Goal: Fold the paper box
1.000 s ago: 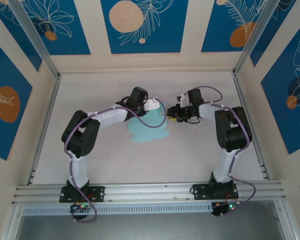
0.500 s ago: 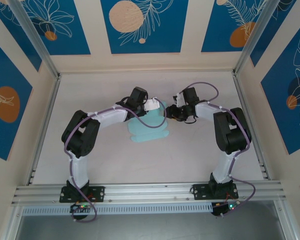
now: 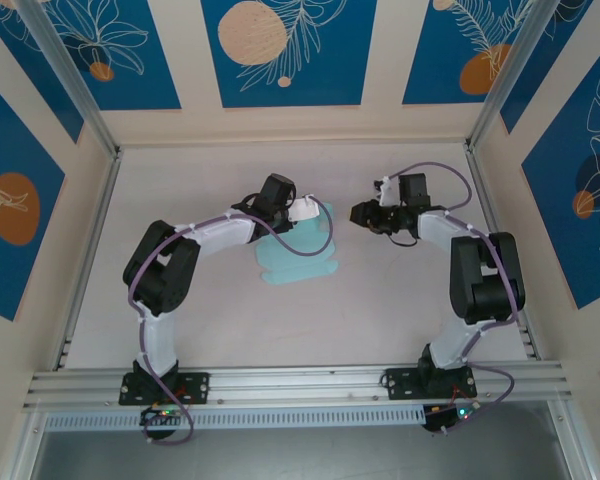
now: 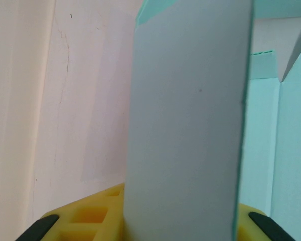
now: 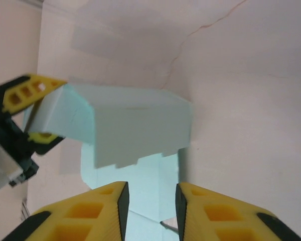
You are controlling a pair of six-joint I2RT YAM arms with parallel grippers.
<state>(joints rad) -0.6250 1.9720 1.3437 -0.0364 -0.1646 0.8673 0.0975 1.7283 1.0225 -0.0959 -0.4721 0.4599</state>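
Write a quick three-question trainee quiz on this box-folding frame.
1. True or false: the right gripper is clamped on the paper box.
2. The left gripper holds which part of the box? A) nothing B) a raised flap C) the flat bottom sheet
3. Fill in: in the top view, the right gripper sits to the ___ of the box, apart from it.
Key: 1 false; 2 B; 3 right.

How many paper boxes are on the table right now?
1. The paper box lies centrally on the table, partly folded, one flap pinched by the left gripper; the right gripper is apart. None seems hidden.
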